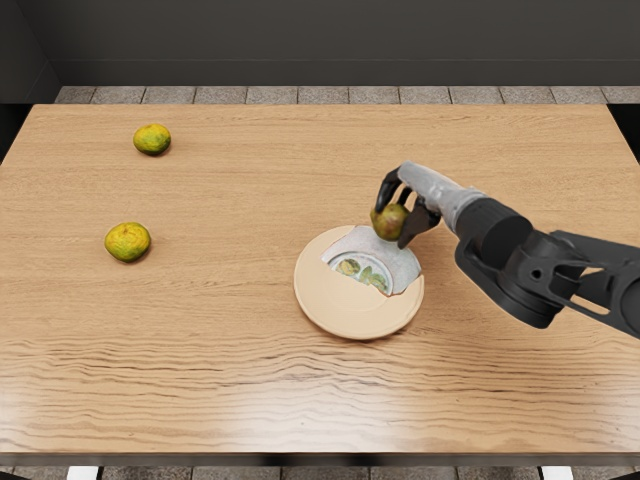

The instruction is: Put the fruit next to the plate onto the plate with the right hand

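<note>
Clasping the greenish fruit [389, 221] firmly, your right hand [408, 206] holds it just over the far rim of the plate [345, 306], apparently lifted clear of the tabletop [200, 330] so you can carry it inward and set it down.

fruits, 3: held fruit [390, 220] between the fingers [386, 186]; near fruit [128, 241] and far fruit [152, 138], well apart from them. plate [340, 315], 1, just beside the fingers. right hand [408, 203], 1. table [300, 390], 1.

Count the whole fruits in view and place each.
3: far-left fruit, near-left fruit, both on the table; held fruit in the right hand at the plate rim. None seems hidden.
</note>
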Robot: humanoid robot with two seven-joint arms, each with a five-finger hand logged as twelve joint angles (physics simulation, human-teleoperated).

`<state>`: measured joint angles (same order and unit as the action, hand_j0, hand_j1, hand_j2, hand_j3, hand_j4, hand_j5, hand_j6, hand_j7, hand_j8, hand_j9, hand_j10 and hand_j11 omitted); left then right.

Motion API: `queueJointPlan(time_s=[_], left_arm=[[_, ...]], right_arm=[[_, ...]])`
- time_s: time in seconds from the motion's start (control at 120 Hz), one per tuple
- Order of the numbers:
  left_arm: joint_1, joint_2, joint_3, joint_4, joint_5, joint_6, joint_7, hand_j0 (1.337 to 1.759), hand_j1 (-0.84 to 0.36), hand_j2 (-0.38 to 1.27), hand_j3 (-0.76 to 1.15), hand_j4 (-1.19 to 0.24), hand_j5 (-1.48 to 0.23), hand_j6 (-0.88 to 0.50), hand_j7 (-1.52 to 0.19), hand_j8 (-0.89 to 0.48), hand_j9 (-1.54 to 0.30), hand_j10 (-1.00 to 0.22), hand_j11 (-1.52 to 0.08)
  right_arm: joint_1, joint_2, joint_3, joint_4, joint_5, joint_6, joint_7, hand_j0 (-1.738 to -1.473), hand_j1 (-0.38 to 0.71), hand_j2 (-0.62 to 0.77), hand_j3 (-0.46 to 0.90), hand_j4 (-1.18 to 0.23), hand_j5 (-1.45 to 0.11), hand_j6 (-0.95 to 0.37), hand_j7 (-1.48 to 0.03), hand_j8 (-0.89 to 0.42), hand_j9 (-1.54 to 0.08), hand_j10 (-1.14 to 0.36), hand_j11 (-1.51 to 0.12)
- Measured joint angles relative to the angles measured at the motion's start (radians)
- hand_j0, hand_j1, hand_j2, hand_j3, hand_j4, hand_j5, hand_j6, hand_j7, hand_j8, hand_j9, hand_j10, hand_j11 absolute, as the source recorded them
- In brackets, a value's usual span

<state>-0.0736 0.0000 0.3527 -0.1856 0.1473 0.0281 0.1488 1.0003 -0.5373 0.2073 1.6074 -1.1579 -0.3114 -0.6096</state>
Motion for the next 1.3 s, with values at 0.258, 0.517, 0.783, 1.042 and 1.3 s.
queueJointPlan(time_s=[0.258, 0.517, 0.783, 1.042, 1.3], left_arm=[[0.0, 0.0, 0.0, 0.0, 0.0, 0.0, 0.0, 1.658, 0.35, 0.0, 0.0, 0.0, 0.0, 0.0, 0.0, 0.0, 0.0, 0.0, 0.0], [0.0, 0.0, 0.0, 0.0, 0.0, 0.0, 0.0, 1.658, 0.35, 0.0, 0.0, 0.0, 0.0, 0.0, 0.0, 0.0, 0.0, 0.0, 0.0], [0.0, 0.0, 0.0, 0.0, 0.0, 0.0, 0.0, 1.658, 0.35, 0.0, 0.0, 0.0, 0.0, 0.0, 0.0, 0.0, 0.0, 0.0, 0.0], [0.0, 0.0, 0.0, 0.0, 0.0, 0.0, 0.0, 1.658, 0.35, 0.0, 0.0, 0.0, 0.0, 0.0, 0.0, 0.0, 0.0, 0.0, 0.0], [-0.001, 0.0, 0.0, -0.004, 0.0, 0.0, 0.0, 1.658, 0.35, 0.0, 0.0, 0.0, 0.0, 0.0, 0.0, 0.0, 0.0, 0.0, 0.0]], right_arm=[[-0.047, -0.004, -0.002, 0.076, -0.015, -0.023, 0.001, -1.658, 0.37, 0.58, 0.0, -0.73, -1.05, -0.37, -0.99, -0.43, -1.04, -0.73, -1.05], [-0.073, -0.001, -0.001, 0.086, -0.027, -0.028, 0.0, -1.658, 0.36, 0.54, 0.0, -0.71, -1.02, -0.38, -0.96, -0.44, -1.0, -0.71, -1.01], [-0.087, -0.009, 0.045, 0.095, 0.021, -0.045, -0.001, -1.658, -0.11, 0.15, 0.0, -0.23, -0.33, -0.14, -0.31, -0.16, -0.32, -0.23, -0.33], [-0.092, -0.278, 0.351, 0.09, 0.442, 0.585, 0.105, -1.658, -0.26, 0.04, 0.0, -0.09, -0.12, -0.06, -0.12, -0.07, -0.12, -0.09, -0.12], [-0.092, -0.376, 0.478, 0.028, 0.609, 0.867, 0.135, -1.658, -0.3, 0.01, 0.0, -0.05, -0.06, -0.04, -0.06, -0.04, -0.06, -0.05, -0.06]])
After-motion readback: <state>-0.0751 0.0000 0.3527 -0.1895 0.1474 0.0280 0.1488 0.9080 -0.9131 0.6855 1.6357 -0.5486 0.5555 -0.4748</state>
